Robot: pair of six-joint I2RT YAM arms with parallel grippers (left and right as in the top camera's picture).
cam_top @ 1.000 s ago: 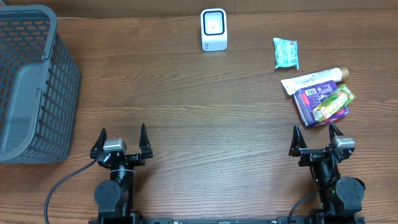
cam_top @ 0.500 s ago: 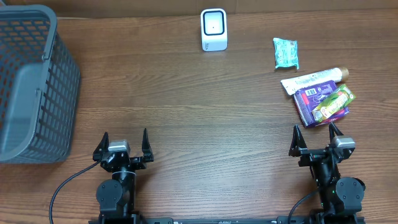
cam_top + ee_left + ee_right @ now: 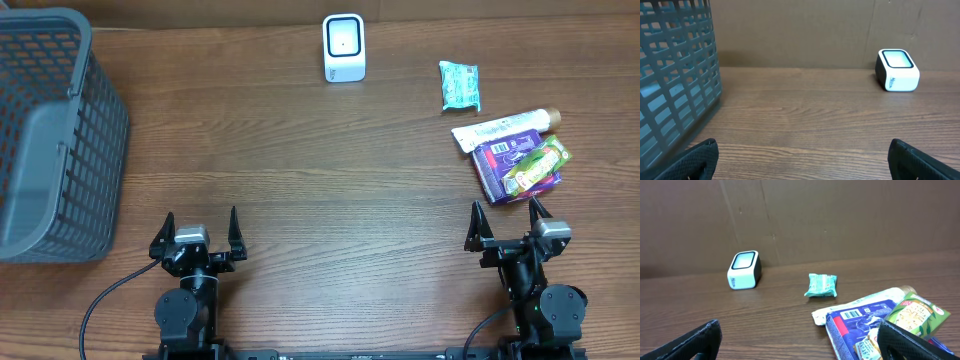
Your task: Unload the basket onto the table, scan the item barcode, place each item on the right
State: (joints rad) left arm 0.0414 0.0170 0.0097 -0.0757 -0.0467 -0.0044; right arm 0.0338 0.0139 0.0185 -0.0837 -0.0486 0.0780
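My wooden table (image 3: 320, 170) bears a grey basket (image 3: 100, 140) on my left and a white scanner (image 3: 344, 47) at the back. On my right lie a green packet (image 3: 460, 85), a tube (image 3: 500, 130) and a purple pack (image 3: 492, 160).

White scanner (image 3: 344, 47) stands upright far ahead-left of my right tool (image 3: 506, 208); overlapping packets (image 3: 500, 160) lie flat just ahead.

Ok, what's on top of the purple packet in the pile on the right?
A green snack packet lies across the right part of the purple packet, hiding that area. Its barcode end is uncovered. Anything underneath it is hidden.
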